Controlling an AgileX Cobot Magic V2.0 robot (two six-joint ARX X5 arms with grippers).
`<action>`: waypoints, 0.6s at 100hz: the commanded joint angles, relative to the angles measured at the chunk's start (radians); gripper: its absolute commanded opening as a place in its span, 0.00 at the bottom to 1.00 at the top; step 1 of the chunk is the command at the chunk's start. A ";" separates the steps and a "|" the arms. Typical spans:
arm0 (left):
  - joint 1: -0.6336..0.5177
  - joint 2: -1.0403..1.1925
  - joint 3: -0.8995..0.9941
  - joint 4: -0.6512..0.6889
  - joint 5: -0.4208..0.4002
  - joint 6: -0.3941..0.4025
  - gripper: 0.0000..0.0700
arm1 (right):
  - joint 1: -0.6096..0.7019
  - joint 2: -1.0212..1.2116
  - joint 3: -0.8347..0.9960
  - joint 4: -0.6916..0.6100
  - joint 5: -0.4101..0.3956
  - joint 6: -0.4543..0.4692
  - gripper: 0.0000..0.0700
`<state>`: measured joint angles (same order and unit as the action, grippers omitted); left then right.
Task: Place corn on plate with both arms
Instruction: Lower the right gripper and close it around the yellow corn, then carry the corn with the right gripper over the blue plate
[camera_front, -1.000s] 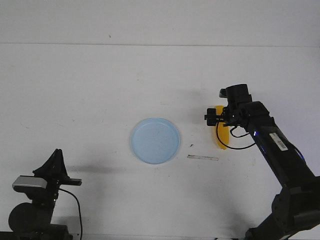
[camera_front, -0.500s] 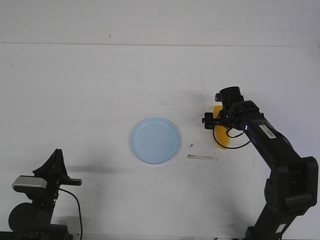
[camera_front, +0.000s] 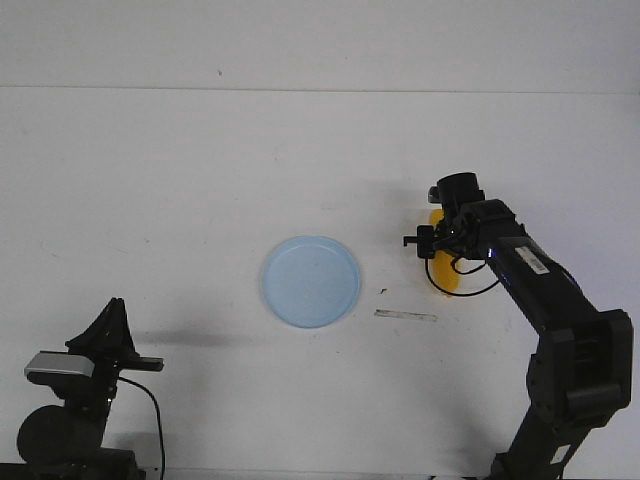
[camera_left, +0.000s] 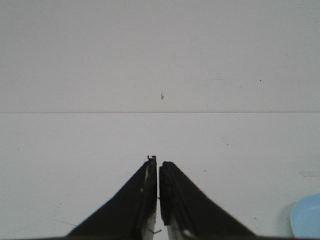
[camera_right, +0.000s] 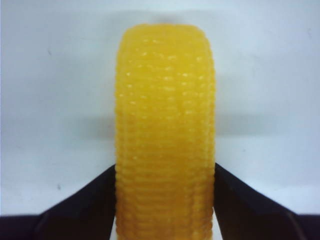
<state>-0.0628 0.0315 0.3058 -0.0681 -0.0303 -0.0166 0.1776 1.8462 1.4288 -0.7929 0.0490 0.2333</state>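
The yellow corn lies on the white table to the right of the pale blue plate. My right gripper is down over the cob, hiding its middle. In the right wrist view the corn fills the gap between the two black fingers, which press on both of its sides. My left gripper rests at the near left of the table, far from both, its fingers shut on nothing. A sliver of the plate shows at the edge of the left wrist view.
A thin grey strip and a small dark mark lie on the table between the plate and the corn. The table's far edge meets a white wall.
The right arm has drawn its wrist a little to the left and settled over the corn. The corn, the plate and the left arm have stayed where they were.
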 joint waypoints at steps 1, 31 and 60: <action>0.001 -0.002 0.009 0.013 -0.005 0.008 0.00 | 0.011 -0.020 0.055 0.006 -0.005 0.004 0.44; 0.001 -0.002 0.009 0.013 -0.005 0.008 0.00 | 0.126 -0.037 0.122 0.038 -0.289 0.006 0.44; 0.001 -0.002 0.009 0.013 -0.005 0.008 0.00 | 0.333 0.031 0.122 0.131 -0.348 0.013 0.44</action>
<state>-0.0628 0.0315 0.3058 -0.0681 -0.0303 -0.0166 0.4763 1.8256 1.5402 -0.6685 -0.2958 0.2337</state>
